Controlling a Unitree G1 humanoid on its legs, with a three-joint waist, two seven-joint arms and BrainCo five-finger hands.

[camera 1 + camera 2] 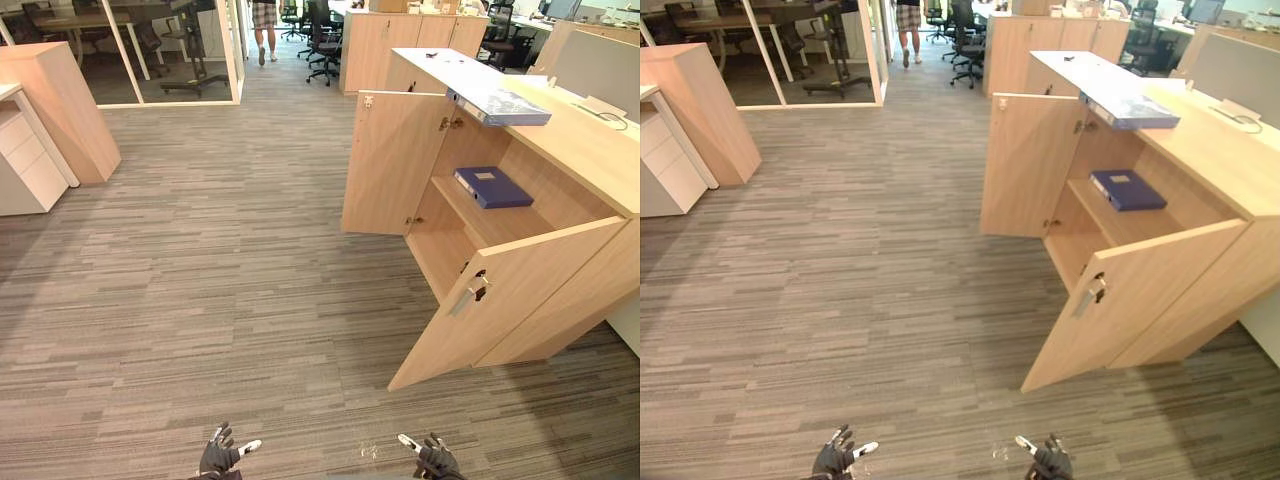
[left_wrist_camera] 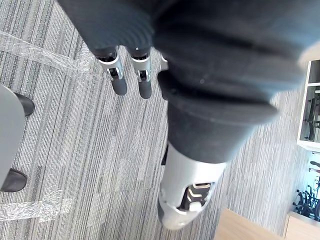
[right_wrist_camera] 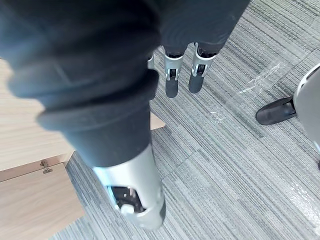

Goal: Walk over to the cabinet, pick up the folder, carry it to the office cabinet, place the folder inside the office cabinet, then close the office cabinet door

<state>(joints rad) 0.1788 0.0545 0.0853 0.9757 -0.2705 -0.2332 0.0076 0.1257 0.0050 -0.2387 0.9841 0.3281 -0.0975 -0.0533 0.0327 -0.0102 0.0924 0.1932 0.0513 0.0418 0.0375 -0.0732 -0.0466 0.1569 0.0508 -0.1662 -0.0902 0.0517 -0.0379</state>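
A blue folder (image 1: 493,186) lies flat on the middle shelf inside the light wooden office cabinet (image 1: 590,145) at the right. Both cabinet doors stand wide open: the far door (image 1: 392,165) swung to the left, the near door (image 1: 510,300) swung out toward me with its metal handle showing. My left hand (image 1: 219,457) and right hand (image 1: 436,460) hang low at the bottom of the view, well short of the cabinet. In the wrist views the left hand's fingers (image 2: 119,75) and the right hand's fingers (image 3: 172,77) are straight over the carpet and hold nothing.
A pale binder (image 1: 500,105) lies on the cabinet top, overhanging its edge. At the left stand a white drawer unit (image 1: 30,160) and a wooden cabinet (image 1: 60,105). A glass partition (image 1: 170,50), office chairs (image 1: 325,40) and a person (image 1: 264,25) are far back.
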